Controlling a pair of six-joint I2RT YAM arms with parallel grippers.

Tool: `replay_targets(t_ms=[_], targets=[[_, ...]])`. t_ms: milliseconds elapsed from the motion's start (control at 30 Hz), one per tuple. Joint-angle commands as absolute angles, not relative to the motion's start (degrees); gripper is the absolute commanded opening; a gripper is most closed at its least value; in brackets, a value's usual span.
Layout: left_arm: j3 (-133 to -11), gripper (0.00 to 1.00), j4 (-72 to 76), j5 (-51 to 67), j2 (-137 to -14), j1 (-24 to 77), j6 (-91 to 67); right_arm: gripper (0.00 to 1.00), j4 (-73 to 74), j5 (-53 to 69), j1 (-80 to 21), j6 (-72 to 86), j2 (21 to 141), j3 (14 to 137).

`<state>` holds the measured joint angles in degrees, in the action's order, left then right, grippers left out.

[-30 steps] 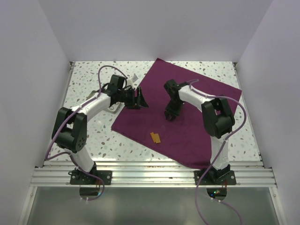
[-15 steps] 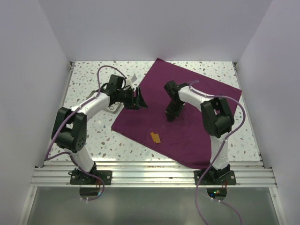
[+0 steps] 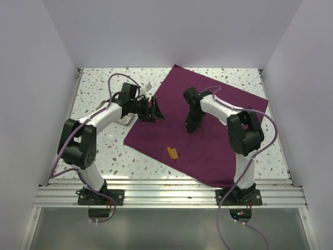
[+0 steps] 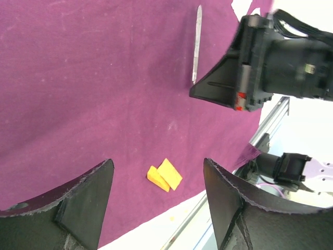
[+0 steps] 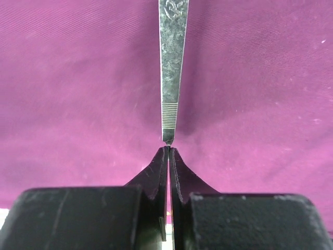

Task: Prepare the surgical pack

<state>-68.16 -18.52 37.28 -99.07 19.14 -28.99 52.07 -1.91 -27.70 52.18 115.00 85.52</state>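
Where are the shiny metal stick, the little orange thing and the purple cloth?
Metal stick [image 5: 173, 62]: right wrist view, on the middle of its flat shaft.
Orange thing [image 4: 169, 173]: left wrist view, on its bigger flat piece.
Purple cloth [image 3: 208, 151]: top view, on a bare part near the front.

The cloth [image 3: 208, 135] is a matt plum weave with a fine ribbed grain, and the slim instrument [image 5: 173, 62] on it is bare metal, mottled and dully shiny, with a band of fine ridges near its tip. The fingers [image 4: 86, 208] of the left hand [image 4: 157, 167] look like matt black plastic with rough edges. The tabletop [image 3: 99, 94] is smooth, pale and speckled, with a brushed metal rail [image 3: 166, 194] along its near edge.
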Motion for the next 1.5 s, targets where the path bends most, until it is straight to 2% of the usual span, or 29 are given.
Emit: replay_targets(t_ms=[0, 133, 267, 367, 700, 800, 900, 933, 1000, 1033, 1133, 1167, 1233, 1300, 1467], targets=[[-70.8, 0.74, -16.5, 40.1, -99.9, 18.3, -33.7, 0.0, 50.5, -0.2, -27.8, 44.3, 108.8, 85.7], [-70.0, 0.77, -8.9, 44.7, -101.5, 18.0, -41.0, 0.0, 41.3, 13.0, -28.6, 35.3, 105.9, 81.7], [-69.9, 0.84, -4.9, 44.8, -102.8, 18.1, -46.6, 0.0, 37.3, 19.4, -30.0, 31.7, 102.4, 80.2], [-70.4, 0.84, -3.1, 44.2, -103.3, 18.4, -48.3, 0.0, 35.6, 23.4, -30.8, 31.4, 102.1, 80.5], [-71.5, 0.77, -5.3, 43.0, -106.5, 20.1, -49.4, 0.0, 35.2, 25.2, -33.3, 30.3, 102.0, 83.6], [-71.2, 0.7, -5.3, 43.6, -107.8, 20.2, -50.2, 0.0, 35.8, 25.6, -33.4, 30.1, 102.5, 85.2], [-71.1, 0.59, -4.2, 44.0, -109.1, 20.2, -50.4, 0.0, 36.5, 26.0, -33.4, 29.5, 103.0, 86.9], [-71.4, 0.43, -4.2, 43.9, -109.3, 20.1, -50.4, 0.0, 36.6, 26.9, -33.6, 29.2, 103.7, 87.4], [-72.0, 0.23, -3.3, 44.6, -110.3, 19.8, -50.5, 0.0, 37.3, 27.2, -33.6, 28.8, 104.3, 88.7], [-72.3, 0.02, -3.5, 44.8, -110.7, 19.5, -50.7, 0.0, 37.7, 27.3, -33.7, 28.7, 105.3, 89.2], [-73.2, 0.0, -6.8, 40.3, -109.3, 16.4, -49.1, 0.14, 40.8, 26.6, -33.7, 29.3, 107.1, 92.5], [-73.5, 0.0, -10.9, 38.1, -108.3, 15.3, -47.2, 0.3, 41.9, 24.9, -33.7, 29.6, 108.5, 93.4], [-74.0, 0.0, -15.7, 30.5, -105.0, 11.5, -45.1, 0.41, 45.5, 23.9, -33.7, 30.0, 110.3, 97.0], [-73.8, 0.0, -20.9, 25.5, -102.1, 8.7, -42.8, 0.47, 49.5, 22.4, -34.0, 29.0, 112.8, 100.4], [-70.1, 0.0, -26.0, 16.1, -97.2, -0.3, -43.8, 0.5, 52.2, 19.6, -34.0, 28.2, 114.2, 99.9]])
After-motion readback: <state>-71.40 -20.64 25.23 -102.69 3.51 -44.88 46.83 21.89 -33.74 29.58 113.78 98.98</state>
